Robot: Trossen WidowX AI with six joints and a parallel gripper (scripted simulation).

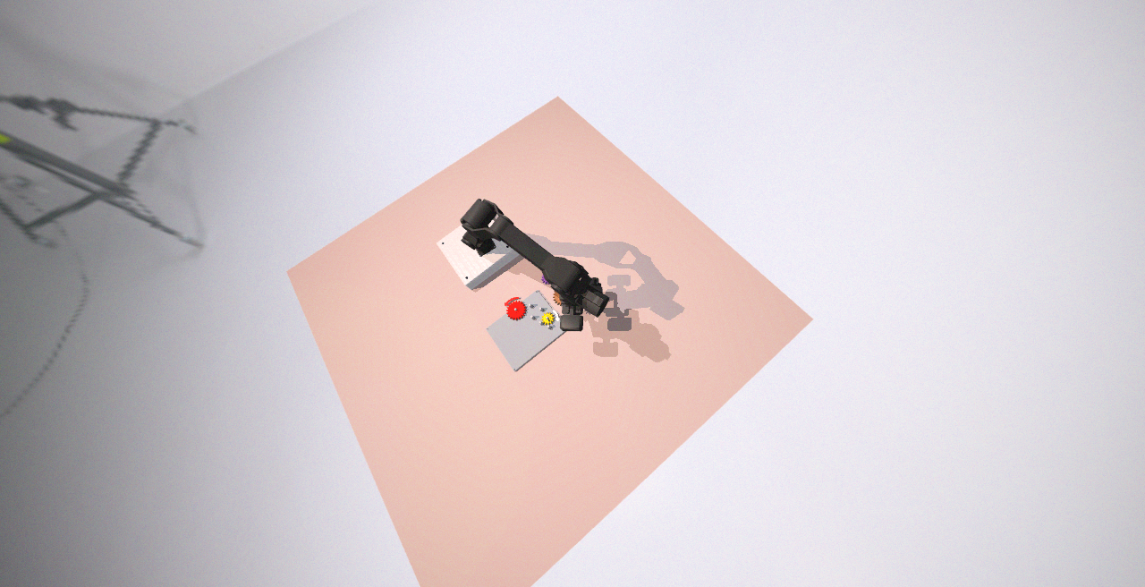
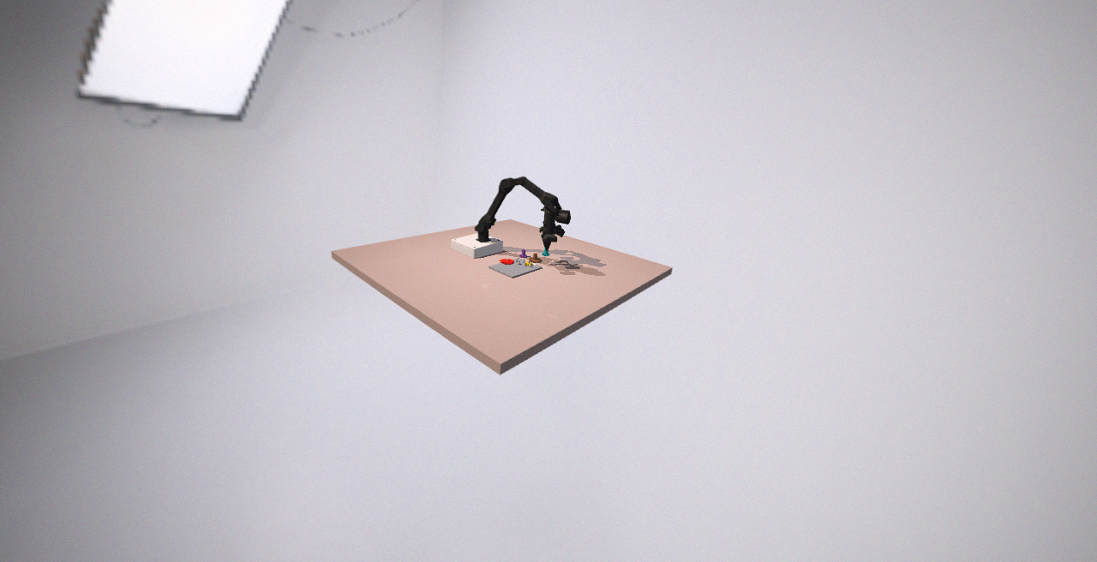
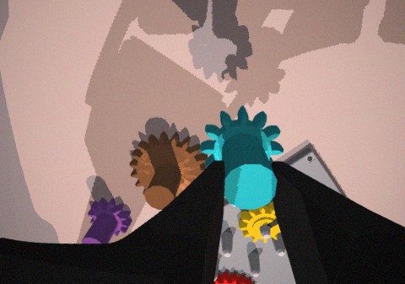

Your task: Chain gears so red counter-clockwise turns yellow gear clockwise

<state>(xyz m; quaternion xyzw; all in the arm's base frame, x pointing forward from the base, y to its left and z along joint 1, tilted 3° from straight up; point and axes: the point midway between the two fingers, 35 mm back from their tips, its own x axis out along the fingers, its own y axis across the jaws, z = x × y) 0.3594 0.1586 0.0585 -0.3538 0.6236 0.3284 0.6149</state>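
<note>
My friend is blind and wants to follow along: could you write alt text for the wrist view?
A black pincer grips a turquoise gear by its thick stem. Beyond it, brown and purple gears stand on a pink table; below, a grey board carries pegs, a yellow gear and a partly visible red one.
</note>
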